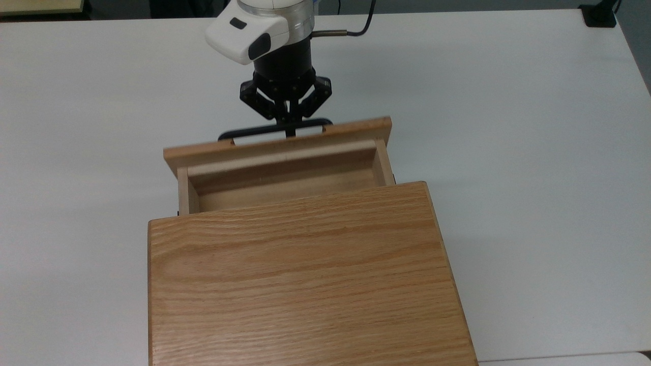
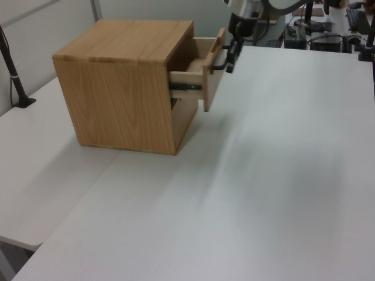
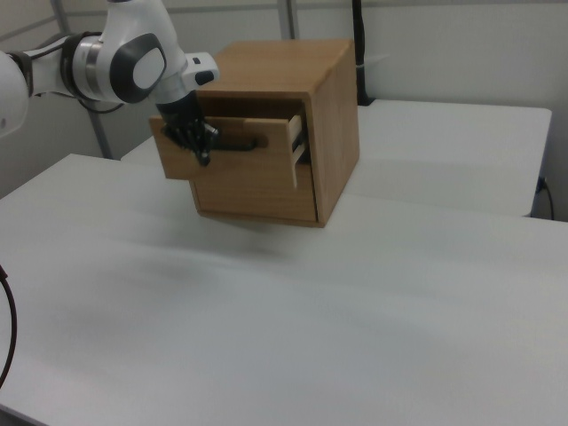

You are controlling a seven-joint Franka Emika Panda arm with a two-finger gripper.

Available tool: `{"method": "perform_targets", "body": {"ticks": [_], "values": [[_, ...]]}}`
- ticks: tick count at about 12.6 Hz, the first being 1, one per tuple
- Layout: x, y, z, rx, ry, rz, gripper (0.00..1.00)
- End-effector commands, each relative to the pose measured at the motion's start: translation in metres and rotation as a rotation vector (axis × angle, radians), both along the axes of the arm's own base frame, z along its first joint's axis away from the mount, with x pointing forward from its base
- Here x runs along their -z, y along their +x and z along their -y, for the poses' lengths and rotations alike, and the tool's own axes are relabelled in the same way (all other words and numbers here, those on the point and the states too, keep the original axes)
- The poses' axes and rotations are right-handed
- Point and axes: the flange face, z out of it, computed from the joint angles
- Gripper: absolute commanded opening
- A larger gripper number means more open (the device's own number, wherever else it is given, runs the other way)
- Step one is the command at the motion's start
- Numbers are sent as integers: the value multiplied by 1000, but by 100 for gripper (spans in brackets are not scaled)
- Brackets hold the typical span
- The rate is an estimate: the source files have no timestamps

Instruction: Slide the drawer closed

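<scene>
The drawer (image 1: pixel 285 170) is sticking partway out of the oak cabinet (image 1: pixel 305 277), which is sitting on the white table (image 1: pixel 534 152). In the top view only a narrow strip of the drawer's inside is showing between its front panel and the front edge of the cabinet's flat top. In the left view the drawer (image 2: pixel 202 73) is jutting toward the left view's right from the cabinet's upper part, with a dark slide rail (image 2: pixel 186 88) showing along its side. In the right view the drawer (image 3: pixel 235 142) is projecting toward the right view's left, its pale side wall visible next to the cabinet's edge.

The tool (image 1: pixel 288 122) is sitting directly in front of the drawer's front panel, on the far side from the cabinet, with its tips meeting the black bar handle (image 1: pixel 274 129) near the middle of the bar. Its two fingers are drawn close together, narrow, pinching down at the handle; whether they are truly clamping the bar or just pressing against it I cannot tell. In the left view the tool (image 2: pixel 230 54) is hanging just beside the handle at the drawer's front. In the right view the tool (image 3: pixel 201 146) is touching the handle's left end region, with the white arm (image 3: pixel 124 62) reaching in from the right view's left.
</scene>
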Motion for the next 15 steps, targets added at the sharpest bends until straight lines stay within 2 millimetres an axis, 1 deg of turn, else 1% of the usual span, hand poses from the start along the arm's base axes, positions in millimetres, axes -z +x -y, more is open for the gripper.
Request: {"method": "perform_targets", "body": {"ticks": [1, 3, 4, 5, 8, 10, 11, 12, 13, 14, 15], "values": [[3, 32, -8, 82, 51, 178, 0], [7, 49, -13, 80, 61, 265, 0], [8, 57, -23, 66, 64, 305, 0], [9, 63, -25, 62, 65, 333, 0], [6, 67, -26, 61, 70, 397, 0], [5, 67, -25, 61, 71, 408, 0], [1, 65, -26, 63, 75, 406, 0], [-5, 55, -23, 65, 73, 377, 0], [-8, 39, -15, 71, 62, 282, 2], [-17, 19, -2, 75, 45, 153, 3], [-26, -4, 9, 58, 23, 13, 11]]}}
